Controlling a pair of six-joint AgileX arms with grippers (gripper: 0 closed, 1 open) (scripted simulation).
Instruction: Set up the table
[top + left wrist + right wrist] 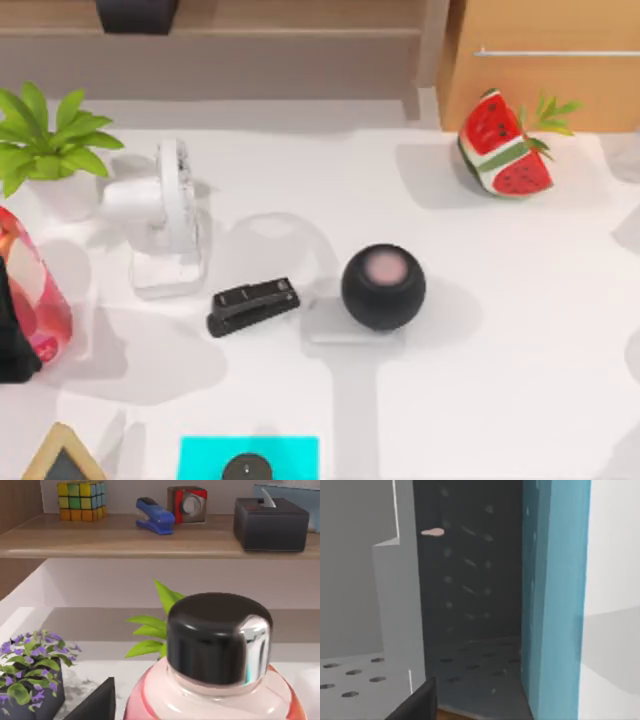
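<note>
Listing the contents of the white surface, which spans the whole top view below the brown shelf and the light-wood cabinet.

- Green plant in a white pot, far left corner.
- White desk fan, upright, just right of the plant.
- Black stapler, lying flat in front of the fan, apart from it.
- Black round speaker with a pale pink top, on a light pad, just right of the stapler, near the middle.
- Watermelon ornament, far right, in front of the cabinet.
- Pink bottle at the left edge; the left wrist view shows its glossy black cap close up.
- Cyan mat at the near edge, carrying a small black disc.
- Wood-framed board, near left corner.
- Purple-flowered plant in a dark pot, beside the bottle in the left wrist view.

Shelf items, left wrist view: colour cube, blue stapler, red-and-grey item, black tissue box.

Left tool: a dark shape at the left edge, against the bottle; whether it is spread or pinching cannot be told.

Right tool: a dark part of it shows before a grey perforated panel and a teal panel; state cannot be told.
</note>
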